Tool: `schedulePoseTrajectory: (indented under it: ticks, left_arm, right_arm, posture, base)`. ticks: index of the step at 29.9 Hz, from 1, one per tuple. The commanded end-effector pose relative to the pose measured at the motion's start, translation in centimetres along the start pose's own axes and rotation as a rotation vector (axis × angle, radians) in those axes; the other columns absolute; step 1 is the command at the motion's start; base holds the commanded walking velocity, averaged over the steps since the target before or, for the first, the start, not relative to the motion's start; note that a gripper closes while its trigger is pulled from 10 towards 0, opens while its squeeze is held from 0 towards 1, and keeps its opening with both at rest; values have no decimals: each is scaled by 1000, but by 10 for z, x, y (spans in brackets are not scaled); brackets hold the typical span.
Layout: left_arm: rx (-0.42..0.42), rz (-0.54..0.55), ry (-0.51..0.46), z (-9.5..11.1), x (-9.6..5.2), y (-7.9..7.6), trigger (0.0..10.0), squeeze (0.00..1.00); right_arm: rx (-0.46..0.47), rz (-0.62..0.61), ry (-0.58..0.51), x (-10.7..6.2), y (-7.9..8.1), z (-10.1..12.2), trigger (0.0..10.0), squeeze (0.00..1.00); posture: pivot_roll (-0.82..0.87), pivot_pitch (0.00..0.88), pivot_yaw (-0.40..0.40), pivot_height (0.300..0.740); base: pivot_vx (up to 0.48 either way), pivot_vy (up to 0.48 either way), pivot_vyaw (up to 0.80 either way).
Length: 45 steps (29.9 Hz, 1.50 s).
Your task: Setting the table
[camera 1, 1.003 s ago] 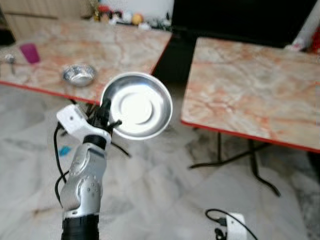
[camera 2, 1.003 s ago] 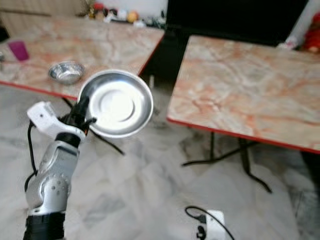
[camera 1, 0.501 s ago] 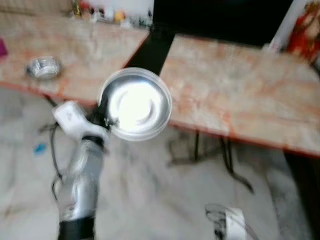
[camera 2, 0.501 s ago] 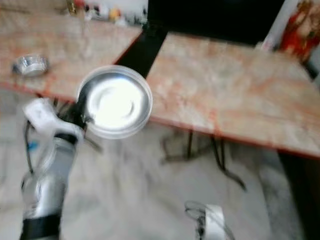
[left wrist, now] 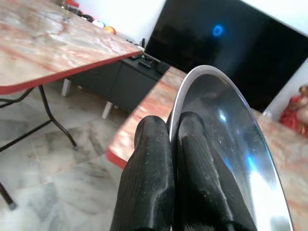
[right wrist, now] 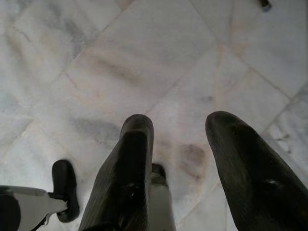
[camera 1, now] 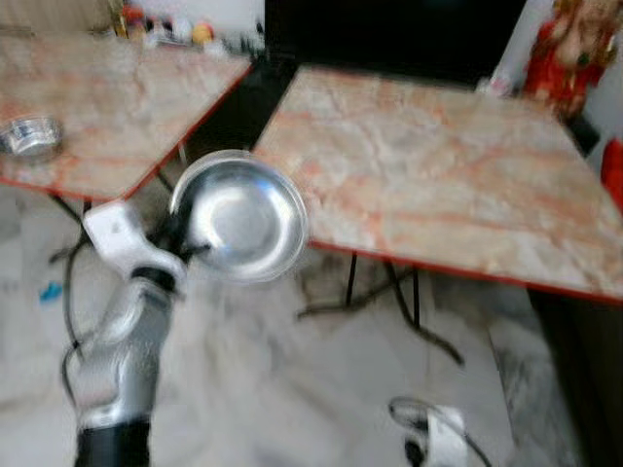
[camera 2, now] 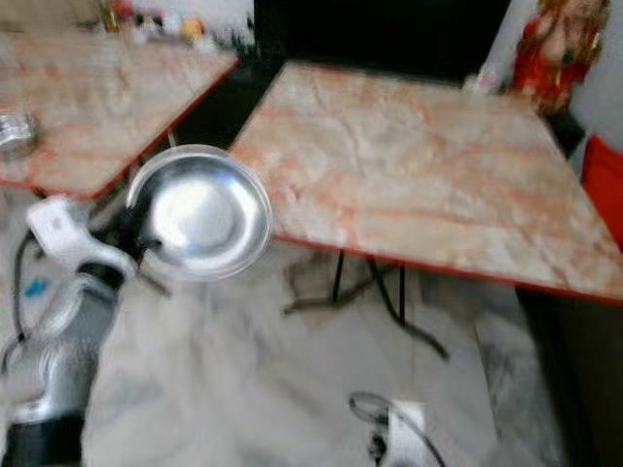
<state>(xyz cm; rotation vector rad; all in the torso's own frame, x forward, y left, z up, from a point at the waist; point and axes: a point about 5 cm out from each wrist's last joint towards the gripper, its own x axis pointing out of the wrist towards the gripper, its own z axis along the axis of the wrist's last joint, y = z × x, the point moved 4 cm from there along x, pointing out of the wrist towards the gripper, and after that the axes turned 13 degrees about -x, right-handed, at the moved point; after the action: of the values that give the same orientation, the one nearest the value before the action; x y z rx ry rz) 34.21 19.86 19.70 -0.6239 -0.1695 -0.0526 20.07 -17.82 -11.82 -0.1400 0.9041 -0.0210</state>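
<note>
My left gripper (camera 1: 182, 233) is shut on the rim of a shiny steel plate (camera 1: 240, 214), held upright and tilted in the air before the near left corner of a marble-topped table (camera 1: 438, 185). In the left wrist view the two black fingers (left wrist: 154, 163) pinch the plate's rim (left wrist: 226, 130). My right gripper (right wrist: 178, 144) hangs open over the marble floor with nothing between its fingers; its white wrist part (camera 1: 433, 438) sits at the bottom of the head view.
A second marble table (camera 1: 97, 107) with a red edge stands on the left, with a small steel bowl (camera 1: 27, 136) on it. A dark gap separates the two tables. A black TV (camera 1: 389, 39) and a red figure (camera 1: 560, 53) stand behind.
The camera has turned to the right, so the right table now sits in the middle and the left table slid away. The plate stays held in my left gripper.
</note>
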Motion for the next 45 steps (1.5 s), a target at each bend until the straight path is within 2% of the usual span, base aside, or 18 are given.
schedulePoseTrajectory:
  ticks: [1, 6, 13, 20, 27, 45]
  left_arm:
    - [22, -52, 1, 4, 2, -10, 10000, 0]
    - [43, -78, 32, -1, 2, -13, 10000, 0]
    - [26, -85, 34, -5, 2, -17, 10000, 0]
    - [16, -46, 26, -6, -3, -8, 10000, 0]
    - [17, -42, 25, -6, -3, -8, 10000, 0]
    - [13, -12, 32, -6, 0, -2, 10000, 0]
  right_arm:
    - [21, -21, 6, -1, -5, -3, 10000, 0]
    - [36, -25, -1, 0, -2, -1, 10000, 0]
    - [42, -29, 8, -1, -4, -3, 10000, 0]
    - [19, -18, 13, -1, -5, -6, 10000, 0]
    - [31, -32, -6, -1, -9, -2, 10000, 0]
    - [27, -24, -4, -1, -7, -2, 10000, 0]
  posture:
    - [175, 0, -1, 740]
    - [164, 0, 0, 740]
    - [163, 0, -10, 740]
    - [154, 0, -32, 740]
    - [144, 0, -30, 740]
    - [138, 20, -27, 740]
  base:
    - [0, -330, 0]
    - [0, -329, 0]
    - [0, -325, 0]
    - [0, -316, -705]
    - [0, -309, 0]
    - [0, 0, 0]
